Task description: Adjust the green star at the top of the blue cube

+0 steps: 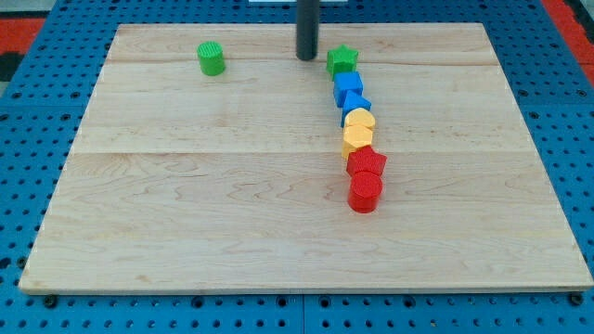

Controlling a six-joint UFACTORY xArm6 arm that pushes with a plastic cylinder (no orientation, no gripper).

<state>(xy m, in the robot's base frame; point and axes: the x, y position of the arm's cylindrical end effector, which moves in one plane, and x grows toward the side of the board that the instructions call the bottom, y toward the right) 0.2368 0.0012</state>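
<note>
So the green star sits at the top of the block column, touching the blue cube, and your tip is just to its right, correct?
Not quite. In the camera view my tip stands just to the view's left of the green star, not its right. The rest holds: the star sits at the top of the column, touching the blue cube.

Eight blocks are sitting on the wooden worktop (186, 186), two of each colour. Two greens are showing, a green star (342, 61) and a green cylinder (212, 58), and two blues, a blue cube (348, 84) and a second blue block (356, 104) whose shape is hard to make out. Two yellow blocks are lying here, one heart-like (359, 122) and one (356, 141) unclear, with two reds, a red star (367, 161) and a red cylinder (365, 192).
</note>
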